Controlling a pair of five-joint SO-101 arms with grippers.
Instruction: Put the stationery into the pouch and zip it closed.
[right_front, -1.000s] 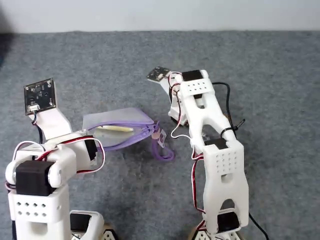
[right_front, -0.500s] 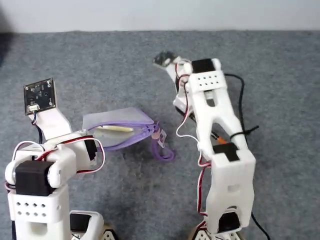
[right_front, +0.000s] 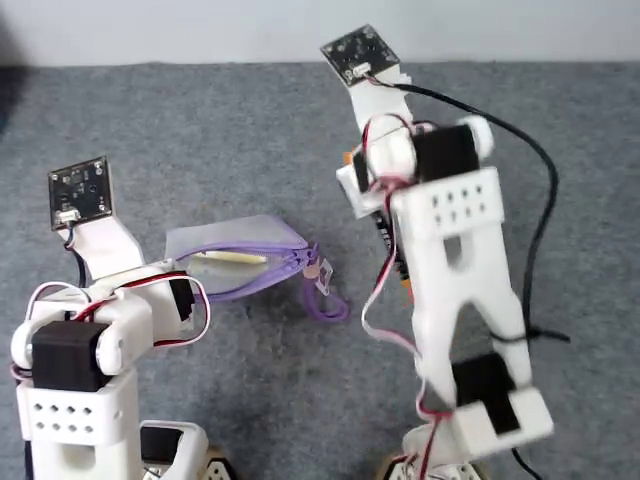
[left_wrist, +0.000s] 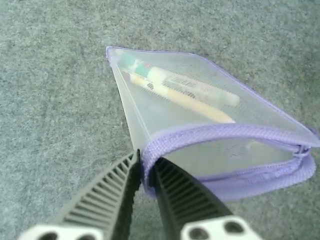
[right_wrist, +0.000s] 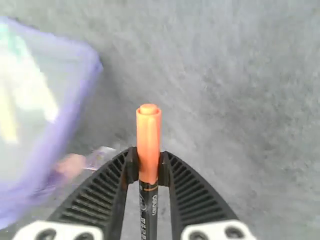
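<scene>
Right wrist view: our right gripper (right_wrist: 148, 159) clenches an orange pen (right_wrist: 148, 131), capped end forward, just beside the purple pouch (right_wrist: 35, 100). Our left gripper (left_wrist: 145, 170) pinches the pouch's zip edge above the grey carpet (left_wrist: 50, 75), its mouth open. We judge the pen light, stiff and slick, and the pouch soft, best gripped at its bound rim.

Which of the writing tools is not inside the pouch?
The orange-capped pen, clamped in the right pincer. The white marker and the yellow pencil lie inside the translucent purple pouch.
</scene>
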